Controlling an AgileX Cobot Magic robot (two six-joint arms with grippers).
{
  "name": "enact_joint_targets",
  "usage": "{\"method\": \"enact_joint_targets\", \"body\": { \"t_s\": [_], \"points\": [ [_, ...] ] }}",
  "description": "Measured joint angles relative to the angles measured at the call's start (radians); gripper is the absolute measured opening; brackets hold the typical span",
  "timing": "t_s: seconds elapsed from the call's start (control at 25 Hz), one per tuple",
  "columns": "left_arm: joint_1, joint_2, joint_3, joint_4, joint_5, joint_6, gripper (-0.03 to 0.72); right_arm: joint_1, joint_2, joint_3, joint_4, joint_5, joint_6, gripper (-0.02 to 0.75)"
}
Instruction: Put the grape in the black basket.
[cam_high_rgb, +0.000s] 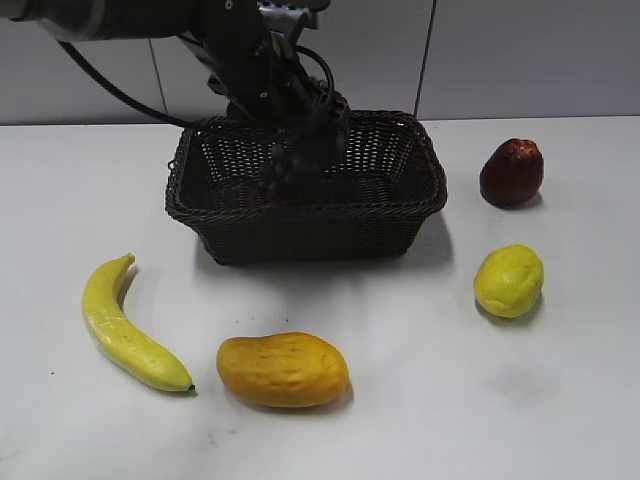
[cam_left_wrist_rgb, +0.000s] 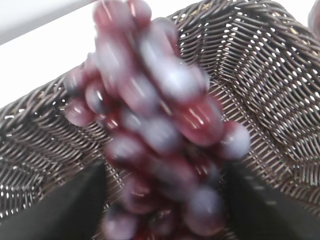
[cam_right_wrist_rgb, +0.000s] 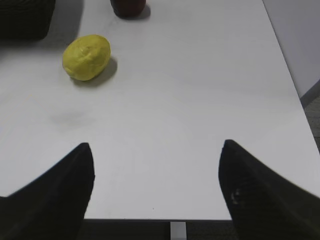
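The grape bunch (cam_high_rgb: 288, 168) is dark purple-red and hangs inside the black basket (cam_high_rgb: 400, 215), just under my left gripper (cam_high_rgb: 300, 125), which reaches in from the back rim. In the left wrist view the grape (cam_left_wrist_rgb: 160, 130) is blurred while the basket weave (cam_left_wrist_rgb: 270, 85) behind it is sharp. My left gripper's jaws (cam_left_wrist_rgb: 165, 172) stand wide apart, with weave showing between the left jaw and the bunch. My right gripper (cam_right_wrist_rgb: 156, 145) is open and empty over the bare table near its front edge.
On the white table are a banana (cam_high_rgb: 125, 330) at the front left, a mango (cam_high_rgb: 283, 369) at the front, a lemon (cam_high_rgb: 509, 281) at the right, also in the right wrist view (cam_right_wrist_rgb: 86, 56), and a dark red fruit (cam_high_rgb: 511, 172) at the back right.
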Motion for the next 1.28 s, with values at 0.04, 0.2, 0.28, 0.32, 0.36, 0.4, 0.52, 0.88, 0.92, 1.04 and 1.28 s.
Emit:
{"method": "enact_joint_targets", "body": {
  "t_s": [0.04, 0.2, 0.28, 0.32, 0.36, 0.4, 0.52, 0.88, 0.92, 1.04, 1.28],
  "points": [
    [0.0, -0.003, 0.0, -0.01, 0.007, 0.0, 0.61, 0.0, 0.0, 0.0, 0.0, 0.0, 0.0, 0.589],
    [0.002, -0.032, 0.0, -0.014, 0.039, 0.0, 0.646, 0.0, 0.0, 0.0, 0.0, 0.0, 0.0, 0.589],
    [0.011, -0.058, 0.0, -0.016, 0.049, 0.0, 0.648, 0.0, 0.0, 0.0, 0.0, 0.0, 0.0, 0.589],
    [0.018, -0.071, 0.0, -0.019, 0.057, 0.0, 0.648, 0.0, 0.0, 0.0, 0.0, 0.0, 0.0, 0.589],
    [0.028, -0.087, 0.0, -0.024, 0.067, 0.0, 0.648, 0.0, 0.0, 0.0, 0.0, 0.0, 0.0, 0.589],
    [0.042, -0.102, 0.0, -0.032, 0.081, 0.0, 0.648, 0.0, 0.0, 0.0, 0.0, 0.0, 0.0, 0.589],
    [0.109, -0.132, -0.001, -0.063, 0.155, 0.0, 0.643, 0.0, 0.0, 0.0, 0.0, 0.0, 0.0, 0.589],
    [0.375, -0.141, -0.001, -0.16, 0.517, 0.0, 0.595, 0.0, 0.0, 0.0, 0.0, 0.0, 0.0, 0.589],
    [0.392, -0.141, -0.001, -0.149, 0.546, 0.0, 0.589, 0.0, 0.0, 0.0, 0.0, 0.0, 0.0, 0.589],
    [0.447, -0.141, -0.001, -0.095, 0.574, 0.001, 0.58, 0.0, 0.0, 0.0, 0.0, 0.0, 0.0, 0.589],
    [0.509, -0.141, -0.001, 0.01, 0.579, 0.005, 0.577, 0.0, 0.0, 0.0, 0.0, 0.0, 0.0, 0.589]
  ]
}}
